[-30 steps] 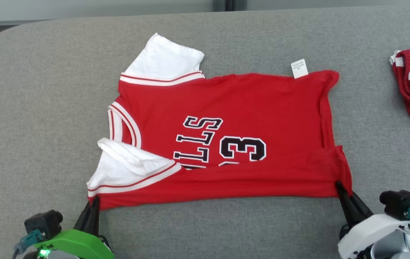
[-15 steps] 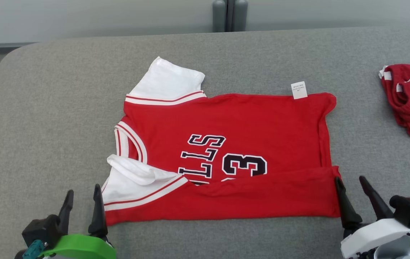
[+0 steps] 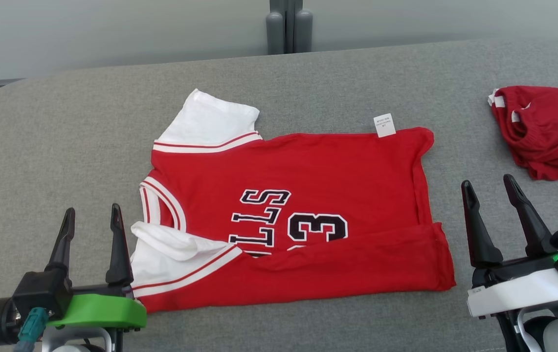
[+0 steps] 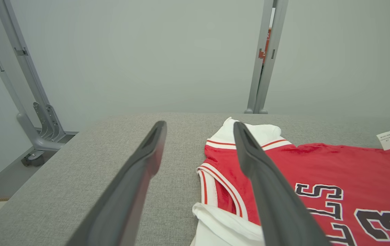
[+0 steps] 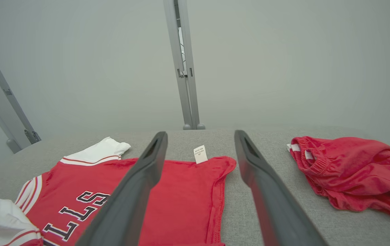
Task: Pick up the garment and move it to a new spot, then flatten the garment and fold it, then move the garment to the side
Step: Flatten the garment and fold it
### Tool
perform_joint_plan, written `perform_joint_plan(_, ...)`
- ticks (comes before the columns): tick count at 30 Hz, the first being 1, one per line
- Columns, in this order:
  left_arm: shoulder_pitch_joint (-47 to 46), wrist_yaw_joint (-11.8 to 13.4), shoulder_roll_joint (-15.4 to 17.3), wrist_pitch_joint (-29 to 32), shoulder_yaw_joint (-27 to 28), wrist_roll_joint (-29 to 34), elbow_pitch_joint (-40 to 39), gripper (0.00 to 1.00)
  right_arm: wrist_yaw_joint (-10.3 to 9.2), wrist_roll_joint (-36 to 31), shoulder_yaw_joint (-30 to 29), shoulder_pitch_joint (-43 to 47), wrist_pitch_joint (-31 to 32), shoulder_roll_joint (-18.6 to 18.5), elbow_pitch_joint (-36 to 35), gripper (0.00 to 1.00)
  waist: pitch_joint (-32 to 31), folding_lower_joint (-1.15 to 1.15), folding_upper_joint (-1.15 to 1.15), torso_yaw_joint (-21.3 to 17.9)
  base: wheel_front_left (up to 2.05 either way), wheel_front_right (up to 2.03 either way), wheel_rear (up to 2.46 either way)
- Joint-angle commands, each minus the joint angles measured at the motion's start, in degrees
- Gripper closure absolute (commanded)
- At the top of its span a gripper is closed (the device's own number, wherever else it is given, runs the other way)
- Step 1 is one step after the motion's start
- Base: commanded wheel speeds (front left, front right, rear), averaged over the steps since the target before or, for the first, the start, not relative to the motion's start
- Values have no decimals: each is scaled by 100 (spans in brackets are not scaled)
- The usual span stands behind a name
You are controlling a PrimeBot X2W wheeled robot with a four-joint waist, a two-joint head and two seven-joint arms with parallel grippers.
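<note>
Found the grey padded top (image 3: 54,142) bare and wide left of the jersey (image 3: 308,195), around the spread left gripper (image 3: 92,209). Saw a free strip along the near edge, below the folded hem. Noted an open lane on the right between the jersey's side and the crumpled red shorts (image 3: 547,129), the spread right gripper (image 3: 487,181) standing in it, apart from both. Had bare surface behind the jersey up to the far edge; twin grey posts (image 3: 288,27) just beyond. Met a puffed white sleeve (image 3: 176,239) as a low bump just beside the left gripper.
</note>
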Motion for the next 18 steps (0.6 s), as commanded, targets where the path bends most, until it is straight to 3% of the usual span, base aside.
perform_joint_plan(1,5,43,57,33,4,4,-41,0,-7,-38,-14,-22,30,24,-48,0,8,0,0,3,0,0,0)
perform_joint_plan(7,-125,32,60,215,-19,-101,-140,0,-7,-26,-59,-51,112,78,-143,0,152,0,0,37,0,0,0)
perform_joint_plan(11,-655,-177,157,545,-127,-165,-58,0,-7,-12,-22,-171,140,107,-196,0,406,0,0,11,0,0,0)
perform_joint_plan(18,-2526,-689,179,1184,-350,-381,684,0,-7,-10,64,-492,105,185,-194,0,1171,0,0,-201,0,0,0)
